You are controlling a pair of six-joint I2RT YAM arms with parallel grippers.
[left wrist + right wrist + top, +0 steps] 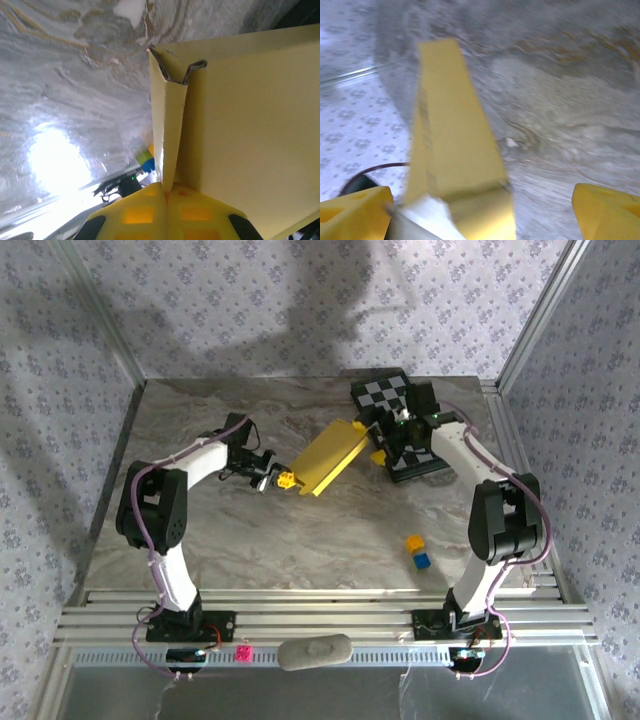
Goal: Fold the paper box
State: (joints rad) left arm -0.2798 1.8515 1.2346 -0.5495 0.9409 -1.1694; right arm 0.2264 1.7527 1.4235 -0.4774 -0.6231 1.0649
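Jaws of the left gripper (167,196) pinch the paper box (240,125), whose long axis runs straight ahead between the wide-spread jaws of the right gripper (480,207).

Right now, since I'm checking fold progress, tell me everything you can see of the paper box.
The paper box is thin yellow cardboard, partly folded into a long flat shape; one open end shows doubled walls. It lies diagonally over the middle of the marbled table. The left pincer is shut on a folded edge; the open right pincer straddles the opposite end.
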